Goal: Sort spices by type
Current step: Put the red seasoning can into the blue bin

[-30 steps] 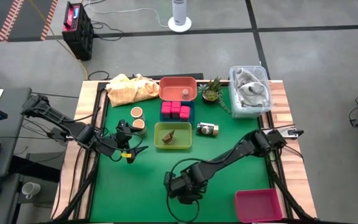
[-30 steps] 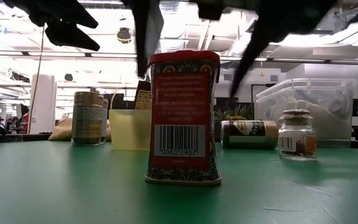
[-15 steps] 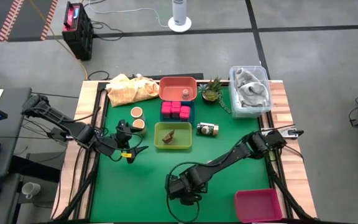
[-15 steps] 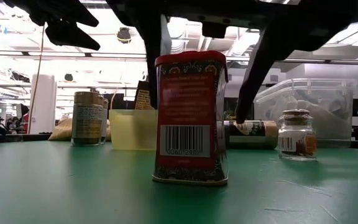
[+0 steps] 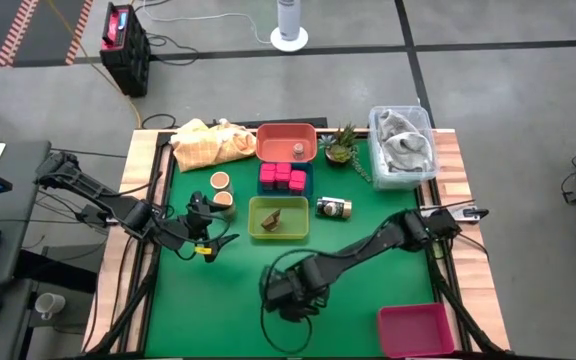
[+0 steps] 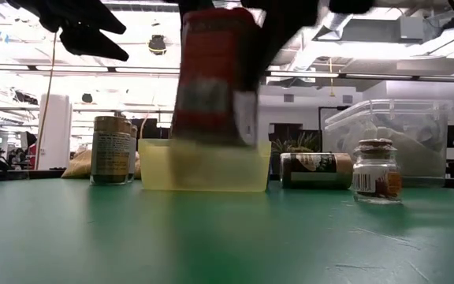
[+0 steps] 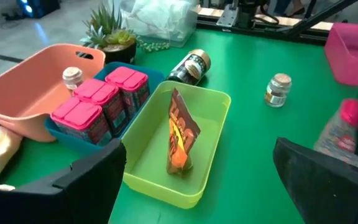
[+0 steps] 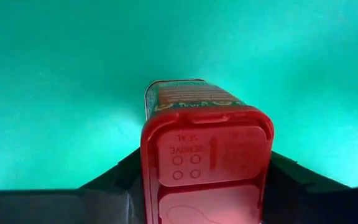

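Note:
My right gripper (image 5: 286, 295) is over the near middle of the green mat, shut on a red spice tin with a pink lid (image 8: 207, 155), which shows blurred and off the mat in the low view (image 6: 215, 75). My left gripper (image 5: 208, 240) hovers open at the left, touching nothing. More pink-lidded tins stand in a teal tray (image 5: 284, 179). A small jar (image 5: 298, 151) stands in the salmon tray (image 5: 286, 142). A brown packet (image 7: 180, 134) leans in the yellow-green tray (image 5: 278, 218). Two tan round jars (image 5: 222, 190) stand left of the trays. A dark jar (image 5: 334, 208) lies on its side. My right gripper pinches the tin between its two fingers, one on each broad side (image 8: 149, 180) just below the pink lid. The fingers come from above, pointing steeply down. The tin hangs about upright, lid up, lifted clear of the mat.
A corked glass jar (image 6: 377, 172) stands on the mat at the right. A magenta bin (image 5: 415, 328) sits at the near right corner. At the far edge are a clear box of cloth (image 5: 401, 145), a spiky plant (image 5: 341, 145) and a yellow cloth (image 5: 208, 143).
My right gripper's fingers have shut onto the red tin, nudging it a little sideways on the mat. The gripper has then risen with it, so the tin, which stood on the mat, is now lifted clear.

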{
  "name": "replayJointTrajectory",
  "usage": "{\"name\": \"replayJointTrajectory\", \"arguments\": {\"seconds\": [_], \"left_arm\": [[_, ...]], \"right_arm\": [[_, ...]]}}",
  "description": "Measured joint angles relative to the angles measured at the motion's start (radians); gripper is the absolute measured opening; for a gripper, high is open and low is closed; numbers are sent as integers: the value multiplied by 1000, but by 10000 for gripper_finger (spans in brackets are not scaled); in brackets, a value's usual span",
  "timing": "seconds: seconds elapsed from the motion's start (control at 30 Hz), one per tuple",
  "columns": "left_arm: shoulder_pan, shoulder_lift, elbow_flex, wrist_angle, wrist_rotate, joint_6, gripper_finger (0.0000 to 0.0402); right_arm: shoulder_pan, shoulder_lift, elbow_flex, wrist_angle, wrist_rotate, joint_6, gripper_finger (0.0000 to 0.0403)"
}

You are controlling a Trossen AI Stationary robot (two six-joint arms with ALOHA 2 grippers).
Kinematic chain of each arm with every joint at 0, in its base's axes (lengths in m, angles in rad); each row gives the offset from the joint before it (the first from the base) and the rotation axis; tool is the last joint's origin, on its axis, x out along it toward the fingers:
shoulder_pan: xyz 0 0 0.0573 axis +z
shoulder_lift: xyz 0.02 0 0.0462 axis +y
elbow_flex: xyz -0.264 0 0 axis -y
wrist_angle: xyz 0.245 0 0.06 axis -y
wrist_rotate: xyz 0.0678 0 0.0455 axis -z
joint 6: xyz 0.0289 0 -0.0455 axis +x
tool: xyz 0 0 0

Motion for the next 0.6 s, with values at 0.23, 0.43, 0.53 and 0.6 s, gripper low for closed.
{"name": "replayJointTrajectory", "arguments": {"seconds": [0.23, 0.43, 0.53, 0.6], "left_arm": [[0, 0, 0, 61, -1, 48, 389], [0, 11, 0, 76, -6, 34, 389], [-6, 46, 1, 73, -17, 9, 389], [-15, 77, 1, 74, -27, -10, 389]], "right_arm": [[-95, -36, 117, -90, 114, 67, 229], [-307, -84, 115, -142, 193, 167, 231], [-427, -87, 113, -180, 193, 178, 231], [-501, -87, 113, -183, 192, 196, 231]]}}
